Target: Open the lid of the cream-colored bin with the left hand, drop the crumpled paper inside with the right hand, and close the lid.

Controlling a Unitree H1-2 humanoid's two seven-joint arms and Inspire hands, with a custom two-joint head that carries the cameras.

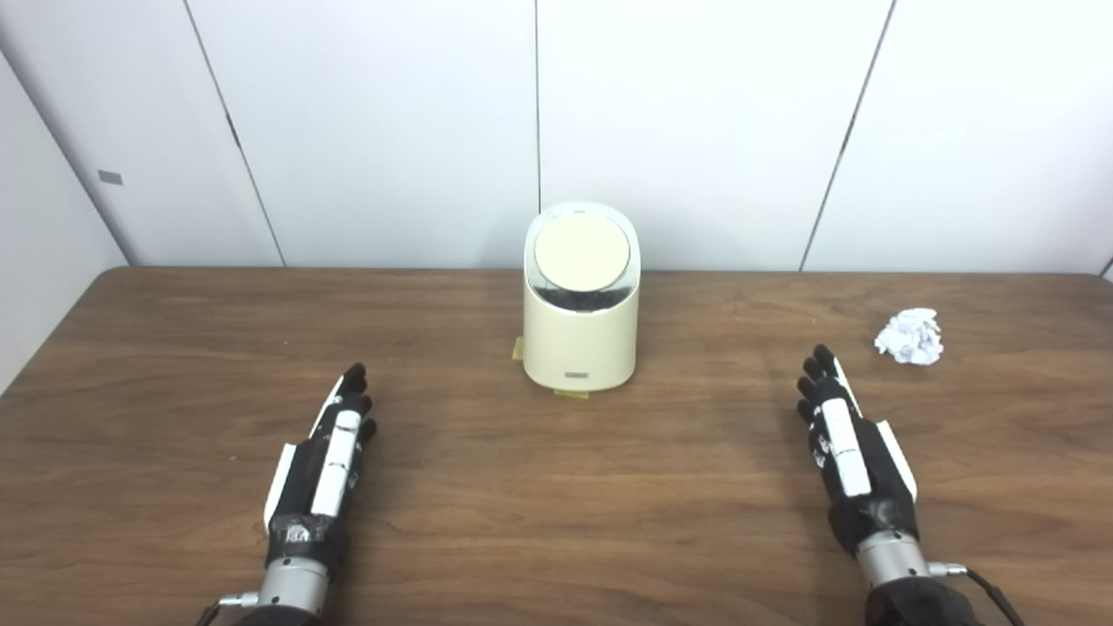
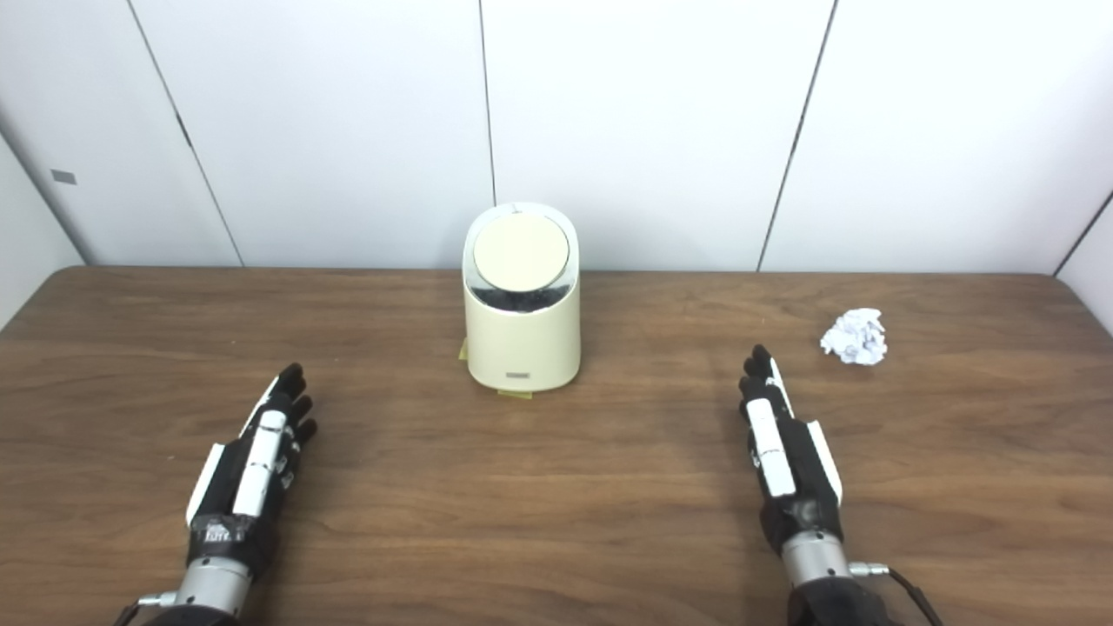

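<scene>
Both hands are resting nearest the camera, low over the wooden table (image 1: pixel 556 522), one on each side. Left hand (image 1: pixel 326 465) is held on edge with its fingers stretched forward and close together, holding nothing. Right hand (image 1: pixel 848 452) is doing the same on the other side, fingers extended and empty.

Farther back, at the middle of the table, the cream-colored bin (image 1: pixel 581 335) is standing upright, with small yellowish tabs (image 1: pixel 571 394) showing at its base. Its round lid (image 1: pixel 582 252) is sitting in the sloped top, closed or nearly so, with a dark gap showing along its lower edge. To the right, well apart from the bin and just beyond the right hand, the crumpled paper (image 1: pixel 909 336) is lying on the tabletop. White wall panels (image 1: pixel 696 130) are closing off the far edge.

Nothing of the task looks begun. Risks from here: the left hand pressing the lid off-centre could be pushing the light bin backward or tipping it, unless the tabs are holding it; the right hand closing on the springy paper ball could be nudging it away toward the table's right edge.
</scene>
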